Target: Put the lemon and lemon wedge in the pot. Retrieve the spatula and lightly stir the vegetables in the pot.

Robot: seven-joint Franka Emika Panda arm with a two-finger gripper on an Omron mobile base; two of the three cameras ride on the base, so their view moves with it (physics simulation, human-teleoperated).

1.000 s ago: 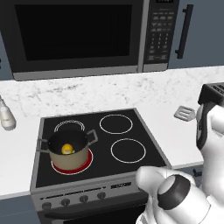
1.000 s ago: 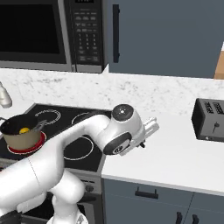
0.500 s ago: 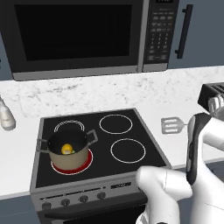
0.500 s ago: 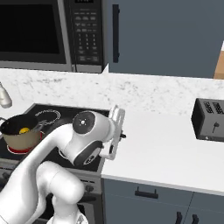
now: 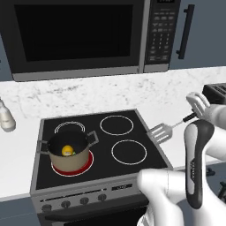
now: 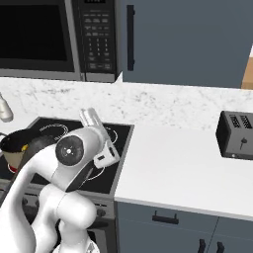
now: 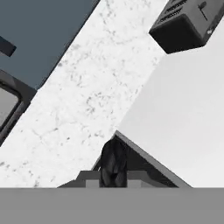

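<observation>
The tan pot (image 5: 66, 160) stands on the glowing front-left burner. The yellow lemon (image 5: 67, 150) lies inside it, with a small touch of green from the vegetables beside it. The spatula (image 5: 160, 131) hangs in the air over the stove's right edge, its slotted grey head pointing left and its black handle running up to the right. My gripper (image 5: 193, 115) is shut on that handle, well to the right of the pot. In the hand view the grey fingertips (image 7: 113, 165) are closed around the black handle. The pot's rim (image 6: 15, 142) peeks out behind my arm.
A black toaster (image 6: 237, 134) sits on the white counter to the right, and a small bottle (image 5: 5, 117) stands left of the stove. The microwave (image 5: 75, 37) hangs above the cooktop (image 5: 128, 152), whose other burners are bare.
My arm has swung left, carrying the spatula from over the counter right of the stove to the stove's right edge. The pot and lemon have stayed put.
</observation>
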